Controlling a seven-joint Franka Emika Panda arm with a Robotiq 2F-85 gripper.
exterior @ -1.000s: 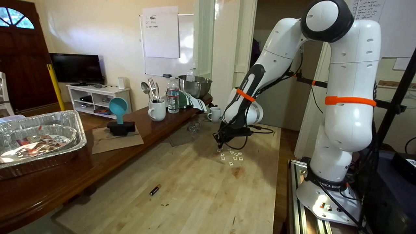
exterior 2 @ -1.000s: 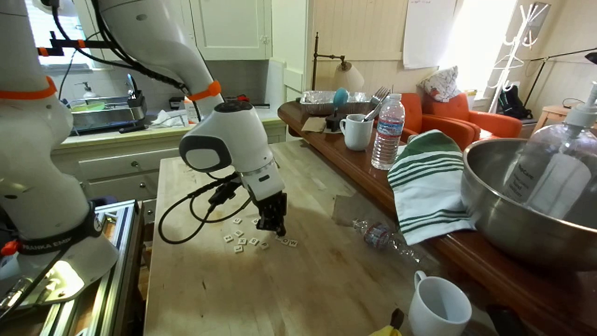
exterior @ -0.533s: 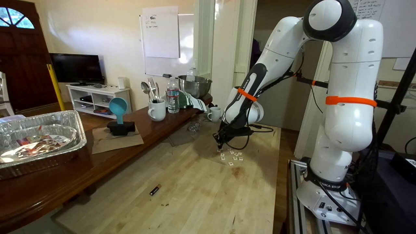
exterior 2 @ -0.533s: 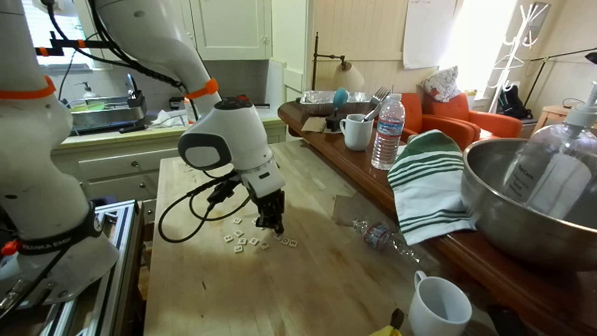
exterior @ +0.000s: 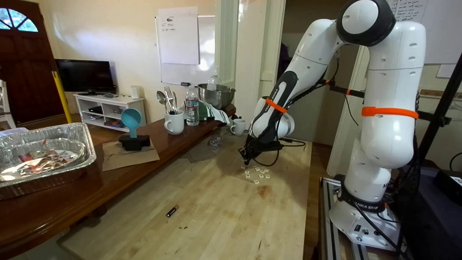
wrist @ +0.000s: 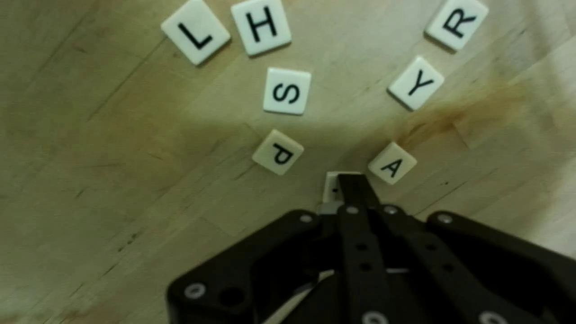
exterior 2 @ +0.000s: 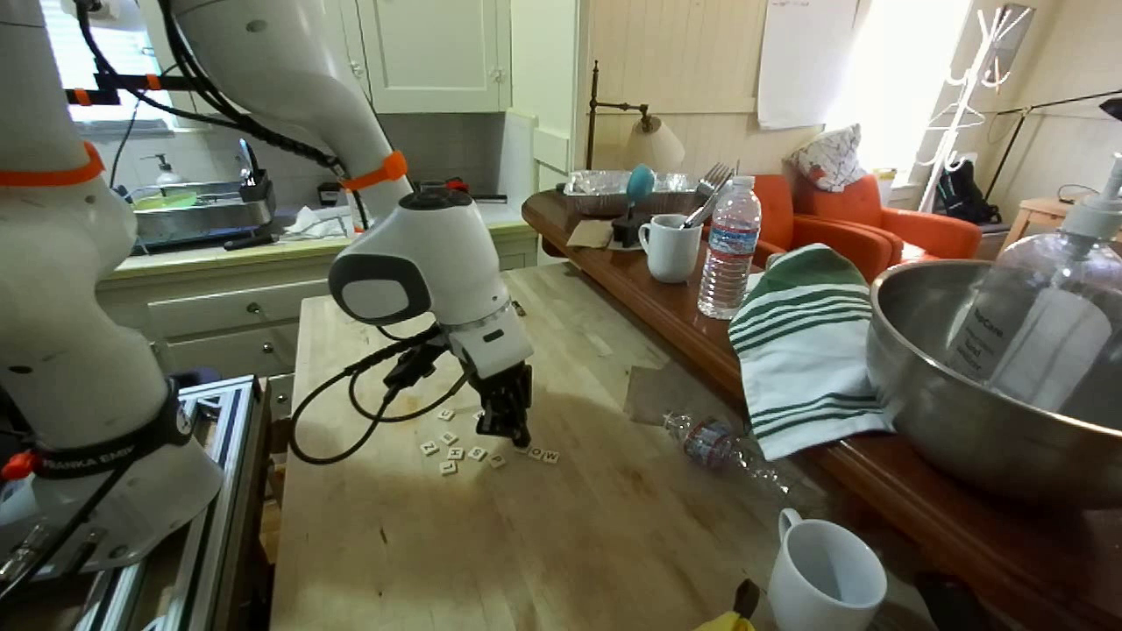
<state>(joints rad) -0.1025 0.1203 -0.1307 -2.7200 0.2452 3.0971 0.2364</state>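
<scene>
My gripper point(wrist: 354, 180) points down over the light wooden table, its black fingers pressed together with no gap showing. Just beneath the fingertips, a white letter tile point(wrist: 331, 184) is mostly covered; its letter is hidden, and I cannot tell whether the fingers touch it. Close by on the table lie the A tile point(wrist: 393, 164) and the P tile point(wrist: 278, 152). Farther off are the S point(wrist: 287, 91), Y point(wrist: 416, 83), H point(wrist: 262, 25), L point(wrist: 195, 31) and R tiles point(wrist: 457, 22). In an exterior view the O point(exterior 2: 536, 453) and W tiles point(exterior 2: 550, 457) sit in a row beside the fingertips.
A raised dark wood counter point(exterior: 169, 148) borders the table, bearing a steel bowl point(exterior 2: 982, 386), a striped towel point(exterior 2: 802, 342) and a water bottle point(exterior 2: 730, 250). On the table are a crumpled bottle point(exterior 2: 712, 443), a white mug point(exterior 2: 828, 570) and a battery point(exterior: 172, 211).
The gripper has shifted slightly toward the robot's base, staying low over the tiles. The jaws remain together, and the tiles in view look unmoved.
</scene>
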